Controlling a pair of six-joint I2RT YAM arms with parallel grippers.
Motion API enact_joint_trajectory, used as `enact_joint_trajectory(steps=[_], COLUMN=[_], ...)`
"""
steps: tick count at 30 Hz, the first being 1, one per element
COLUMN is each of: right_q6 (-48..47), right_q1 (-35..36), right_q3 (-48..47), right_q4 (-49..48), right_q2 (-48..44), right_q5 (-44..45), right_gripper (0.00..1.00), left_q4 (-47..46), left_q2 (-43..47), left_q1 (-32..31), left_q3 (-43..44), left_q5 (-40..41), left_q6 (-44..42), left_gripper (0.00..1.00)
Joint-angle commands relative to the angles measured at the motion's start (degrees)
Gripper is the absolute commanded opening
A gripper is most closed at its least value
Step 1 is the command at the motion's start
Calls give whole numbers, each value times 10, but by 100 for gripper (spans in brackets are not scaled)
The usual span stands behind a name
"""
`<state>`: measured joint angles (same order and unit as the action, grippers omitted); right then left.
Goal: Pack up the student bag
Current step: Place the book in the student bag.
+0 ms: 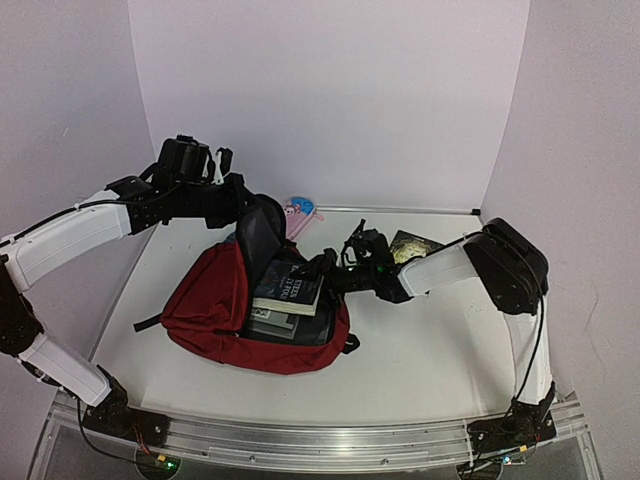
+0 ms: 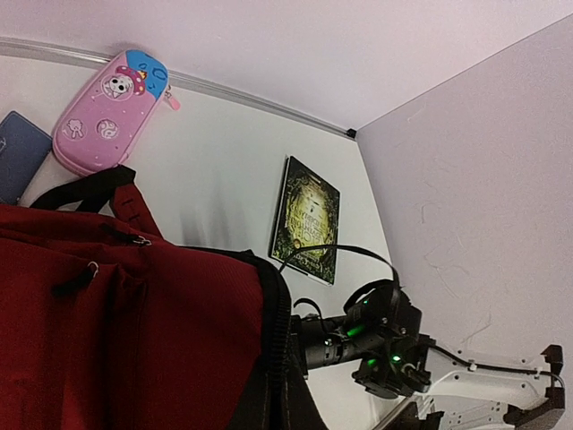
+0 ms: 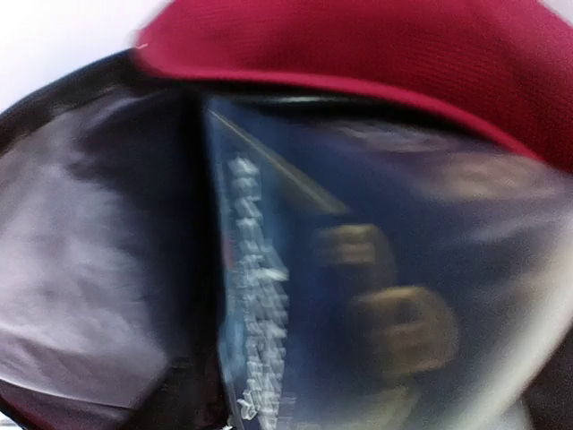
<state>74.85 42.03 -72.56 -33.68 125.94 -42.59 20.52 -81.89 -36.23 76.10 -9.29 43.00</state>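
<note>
The student bag (image 1: 215, 305) is a dark red backpack lying on the table with its mouth open to the right. My left gripper (image 1: 243, 207) holds its dark flap (image 1: 258, 232) upright; its fingers show at the bottom centre of the left wrist view, where red fabric (image 2: 116, 331) fills the lower left. A dark blue book (image 1: 288, 284) sticks out of the mouth on top of a grey book (image 1: 285, 323). My right gripper (image 1: 324, 265) is at the blue book's right edge. The right wrist view is blurred and shows the blue cover (image 3: 358, 296) inside the grey lining (image 3: 81, 269); no fingers show.
A pink pencil case (image 1: 298, 210) lies behind the bag, also in the left wrist view (image 2: 112, 112), beside a blue flat item (image 2: 18, 154). A dark green book (image 1: 412, 245) lies on the table behind my right arm, and shows in the left wrist view (image 2: 309, 219). Walls enclose the table.
</note>
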Motion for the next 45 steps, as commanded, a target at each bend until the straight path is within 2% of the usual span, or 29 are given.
enact_joint_trajectory(steps=[1, 9, 14, 19, 23, 33, 40, 45], right_q6=[-96, -202, -230, -243, -253, -270, -281, -307], right_q1=[8, 8, 15, 19, 28, 61, 75, 75], right_q3=[-13, -5, -13, -24, -44, -134, -200, -211], right_q4=[145, 292, 358, 388, 397, 407, 413, 416], right_q2=[-69, -127, -136, -147, -144, -79, -23, -20], right_q5=[52, 102, 136, 158, 160, 172, 174, 187], right_gripper=[75, 77, 79, 68, 62, 38, 37, 39], left_q4=[-49, -57, -59, -59, -61, -67, -71, -69], left_q2=[18, 21, 21, 23, 24, 23, 26, 34], left_q1=[-3, -2, -2, -2, -2, -2, -2, -2], left_q3=[5, -4, -5, -6, -7, -7, -11, -24], left_q5=[10, 10, 12, 13, 14, 4, 2, 8], left_q6=[-7, -5, -6, -7, -7, -7, -7, 1], left_gripper=[0, 0, 0, 0, 0, 0, 0, 0])
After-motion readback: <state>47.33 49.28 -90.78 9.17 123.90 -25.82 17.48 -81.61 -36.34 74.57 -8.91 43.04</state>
